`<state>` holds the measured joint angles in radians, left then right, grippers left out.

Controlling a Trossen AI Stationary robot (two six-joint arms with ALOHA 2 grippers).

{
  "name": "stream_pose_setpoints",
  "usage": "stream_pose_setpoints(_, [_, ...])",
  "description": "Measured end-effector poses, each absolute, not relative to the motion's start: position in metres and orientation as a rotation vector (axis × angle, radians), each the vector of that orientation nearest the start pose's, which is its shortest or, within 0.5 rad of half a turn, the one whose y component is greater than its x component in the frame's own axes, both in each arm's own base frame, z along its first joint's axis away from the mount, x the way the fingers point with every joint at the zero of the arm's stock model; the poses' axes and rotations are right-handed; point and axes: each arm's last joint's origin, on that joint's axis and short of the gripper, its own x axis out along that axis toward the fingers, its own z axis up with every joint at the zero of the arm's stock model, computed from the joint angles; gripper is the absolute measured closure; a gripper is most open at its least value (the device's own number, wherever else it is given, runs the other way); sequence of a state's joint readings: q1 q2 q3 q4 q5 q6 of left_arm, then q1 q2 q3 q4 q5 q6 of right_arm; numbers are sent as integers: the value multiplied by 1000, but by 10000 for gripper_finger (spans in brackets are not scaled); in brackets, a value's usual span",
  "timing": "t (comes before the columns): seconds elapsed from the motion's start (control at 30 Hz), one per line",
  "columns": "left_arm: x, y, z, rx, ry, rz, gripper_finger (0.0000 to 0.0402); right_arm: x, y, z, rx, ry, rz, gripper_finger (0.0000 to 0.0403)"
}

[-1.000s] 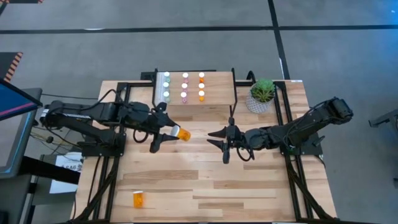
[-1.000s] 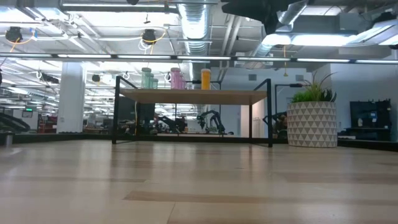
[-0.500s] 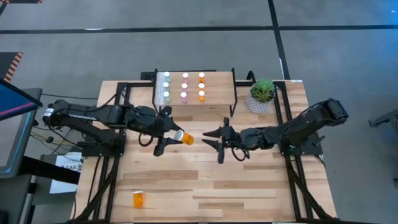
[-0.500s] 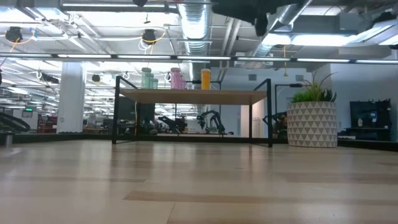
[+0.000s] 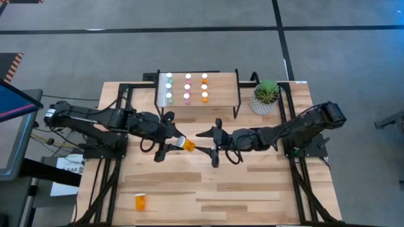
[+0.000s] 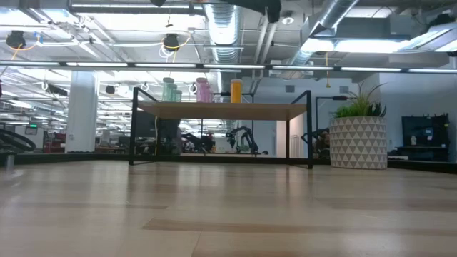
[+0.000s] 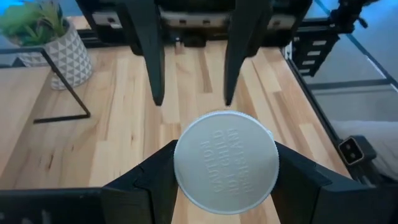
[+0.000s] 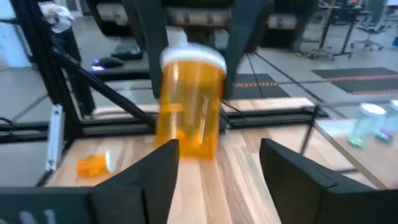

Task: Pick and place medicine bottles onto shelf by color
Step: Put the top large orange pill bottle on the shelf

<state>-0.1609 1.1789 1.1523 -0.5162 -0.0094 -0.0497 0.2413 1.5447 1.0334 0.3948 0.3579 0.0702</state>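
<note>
My left gripper (image 5: 177, 142) holds an orange medicine bottle (image 5: 187, 145) with a white cap (image 7: 226, 163) above the middle of the table. My right gripper (image 5: 206, 149) faces it from the right, open, its fingers (image 8: 152, 177) just short of the bottle (image 8: 189, 109) and not touching it. The shelf (image 5: 221, 88) stands at the far edge. On it, white-capped bottles stand in a green row (image 5: 168, 87), a pink row (image 5: 187, 87) and an orange row (image 5: 204, 87). Another orange bottle (image 5: 140, 202) lies on its side near the front left corner. My left gripper pinches the bottle's orange body (image 8: 171, 93) between its two fingers (image 7: 155, 180), one on each side, below the cap. The fingers slant down from the table's left. The bottle is lifted clear of the table, tilted well over, its cap pointing back toward the left wrist.
A potted green plant (image 5: 266, 94) in a patterned white pot stands right of the shelf. Black frame rails (image 5: 120, 101) run along the table's left and right sides. Bare wood lies toward the near edge (image 5: 240, 195).
My right gripper has gone toward the table's left, closing on the held bottle, and its fingers stand a little wider apart. My left gripper has carried the bottle slightly toward the near edge, still clear of the table.
</note>
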Motion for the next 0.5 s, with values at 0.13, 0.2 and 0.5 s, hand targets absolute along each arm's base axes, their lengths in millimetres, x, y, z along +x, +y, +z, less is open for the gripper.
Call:
stream_pose_setpoints(0.13, [246,-41,350,3,549,-125,214,351,74,298,81,104,-57,145])
stream_pose_setpoints(0.2, [245,-41,350,4,549,-119,214,355,72,296,100,128,-22,144])
stream_pose_setpoints(0.5, [246,-41,348,11,550,-110,214,380,64,285,139,214,-15,144])
